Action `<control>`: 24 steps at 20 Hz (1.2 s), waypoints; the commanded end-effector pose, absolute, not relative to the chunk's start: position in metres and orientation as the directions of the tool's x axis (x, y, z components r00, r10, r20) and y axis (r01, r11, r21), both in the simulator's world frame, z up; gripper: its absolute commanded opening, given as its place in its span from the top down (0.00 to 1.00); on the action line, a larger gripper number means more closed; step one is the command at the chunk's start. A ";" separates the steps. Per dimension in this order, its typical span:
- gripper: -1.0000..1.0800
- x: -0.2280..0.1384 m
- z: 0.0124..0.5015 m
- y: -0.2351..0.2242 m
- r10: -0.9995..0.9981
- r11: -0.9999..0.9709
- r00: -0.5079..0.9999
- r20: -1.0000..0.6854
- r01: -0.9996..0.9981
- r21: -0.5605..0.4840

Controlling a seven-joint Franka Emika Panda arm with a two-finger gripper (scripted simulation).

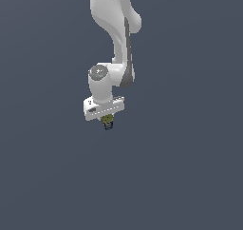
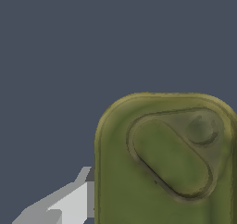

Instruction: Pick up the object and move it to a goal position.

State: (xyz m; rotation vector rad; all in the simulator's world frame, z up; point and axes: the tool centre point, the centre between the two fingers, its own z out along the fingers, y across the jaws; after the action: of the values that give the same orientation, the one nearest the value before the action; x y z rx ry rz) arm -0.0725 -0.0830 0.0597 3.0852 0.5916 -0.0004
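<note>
Now | object directly under tool | fills lower right of wrist view

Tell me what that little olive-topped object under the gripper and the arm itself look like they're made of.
The object: its olive top looks like matte painted metal or plastic, with a pressed oval recess and a rounded rim like a tin lid; a simulator's render leaves this open. The arm: smooth white shells with grey joint inserts, like glossy moulded plastic, with soft highlights. One of the fingers looks flat grey-white.
</note>
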 end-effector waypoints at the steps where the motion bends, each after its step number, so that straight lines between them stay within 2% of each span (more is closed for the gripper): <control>1: 1.00 -0.072 0.059 -0.083 0.370 -0.929 0.929 0.000 0.370 0.000; 12: 1.00 -0.059 0.083 -0.078 0.370 -0.929 0.929 0.000 0.370 0.000; 24: 1.00 -0.008 0.165 -0.062 0.370 -0.929 0.929 0.000 0.370 0.000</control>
State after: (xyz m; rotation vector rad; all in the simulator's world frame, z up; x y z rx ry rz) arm -0.0166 -0.0640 0.1505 3.0866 0.5921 -0.0060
